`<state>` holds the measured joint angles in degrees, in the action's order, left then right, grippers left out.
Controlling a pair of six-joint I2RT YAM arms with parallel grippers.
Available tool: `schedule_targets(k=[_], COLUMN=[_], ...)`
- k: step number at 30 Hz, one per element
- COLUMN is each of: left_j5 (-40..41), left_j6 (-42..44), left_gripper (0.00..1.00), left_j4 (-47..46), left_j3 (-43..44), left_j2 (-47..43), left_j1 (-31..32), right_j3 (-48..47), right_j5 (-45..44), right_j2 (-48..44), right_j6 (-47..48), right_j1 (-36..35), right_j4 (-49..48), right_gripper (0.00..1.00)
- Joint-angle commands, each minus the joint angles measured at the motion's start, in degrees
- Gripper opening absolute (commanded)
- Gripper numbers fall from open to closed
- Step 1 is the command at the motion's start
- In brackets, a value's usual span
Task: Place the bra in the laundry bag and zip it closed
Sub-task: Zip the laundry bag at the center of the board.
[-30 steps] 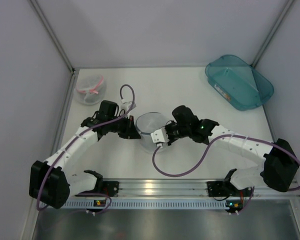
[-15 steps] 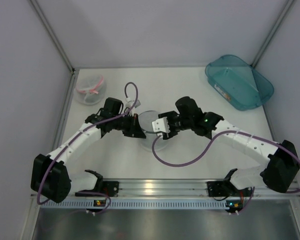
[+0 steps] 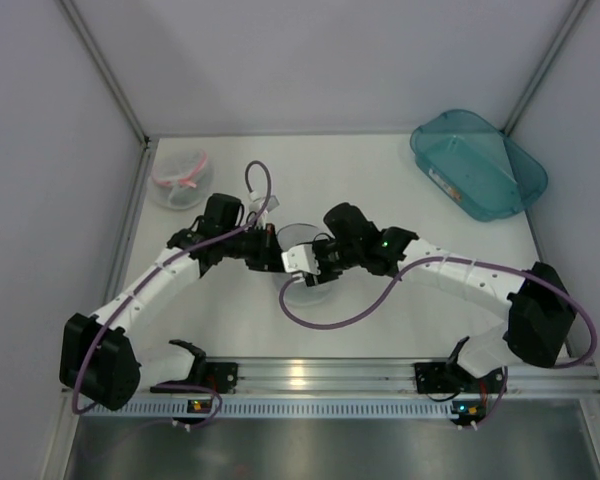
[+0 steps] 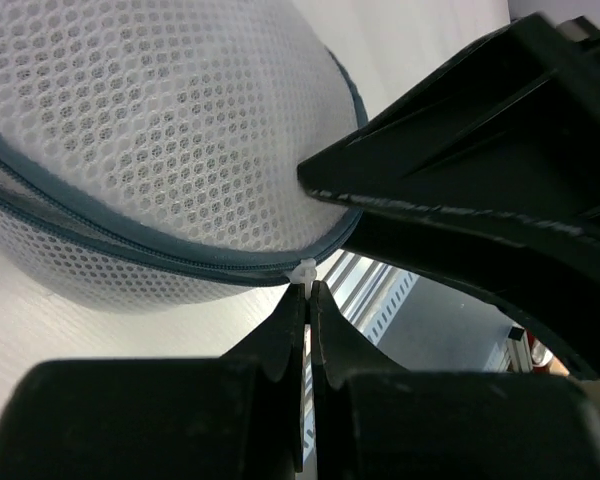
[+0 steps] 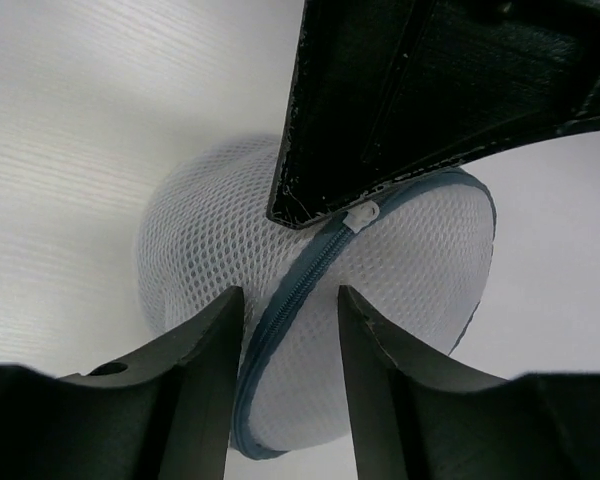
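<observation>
Since a second ago, the right gripper [image 3: 292, 268] has been swung leftward over the bag [image 3: 298, 234] and its jaws have been parted. The left gripper [image 3: 272, 257] has hardly been shifted.

From above, both grippers are seen meeting at the bag, which sits near the middle of the tabletop [image 3: 380, 190], a little toward the left edge. A pink-rimmed bag [image 3: 180, 178] is set in the far left corner and a teal bin [image 3: 478, 163] in the far right.

From the left wrist, the fingers are seen pressed together on a small white zip pull [image 4: 302, 271], held so that it can be drawn along the grey zip [image 4: 130, 240]. The stretch of zip in view is closed.

From the right wrist, the fingers [image 5: 205, 370] are seen spread, one on either side of the zip, apparently so that the bag can be steadied. Nothing is gripped by them, and whether the mesh is touched cannot be told. The bra is seen in no view. It is judged to be inside the bag, though nothing dark can be made out through the mesh.
</observation>
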<state>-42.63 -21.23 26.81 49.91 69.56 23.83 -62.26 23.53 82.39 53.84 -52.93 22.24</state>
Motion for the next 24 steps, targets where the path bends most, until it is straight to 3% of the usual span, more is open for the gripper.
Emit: schedule_targets(k=[1,4,6,8,20,21,23,24], left_j5=[-1.2,-0.9,-0.4,1.1,3.3,2.8,1.7,1.3], left_j6=[-1.2,-0.9,-0.1,0.9,5.5,5.6,5.2,5.0], left_gripper=[0.00,0.00,0.00,0.00,0.00,0.00,0.00,0.00], left_j4=[-3.6,-3.6,-3.4,-3.0,-1.0,-1.0,-0.9,-1.0], left_j3=[-0.1,-0.4,-0.7,-1.4,-2.3,-2.1,-1.7,-1.3], left_j2=[-2.3,-3.1,-3.7,-4.0,-4.3,-4.1,-3.6,-3.5], left_j1=[0.2,0.1,-0.2,-0.5,-2.9,-3.0,-3.0,-3.0], right_j3=[-3.6,-3.4,-2.6,-0.5,10.8,10.8,9.1,6.8], right_j5=[-1.3,-3.0,-3.1,-3.5,-2.9,-3.0,-3.5,-3.5], right_j2=[2.0,2.9,1.4,-1.2,-8.2,-8.0,-7.2,-6.9], right_j6=[-2.3,-2.3,-1.2,1.4,16.3,16.4,15.9,15.2], right_j1=[-1.2,-1.1,-0.7,-0.7,8.5,9.0,9.4,9.4], right_j4=[-2.9,-3.2,-3.3,-3.6,-6.2,-6.4,-5.1,-3.4], right_gripper=[0.42,0.15,0.04,0.00,0.00,0.02,0.17,0.34])
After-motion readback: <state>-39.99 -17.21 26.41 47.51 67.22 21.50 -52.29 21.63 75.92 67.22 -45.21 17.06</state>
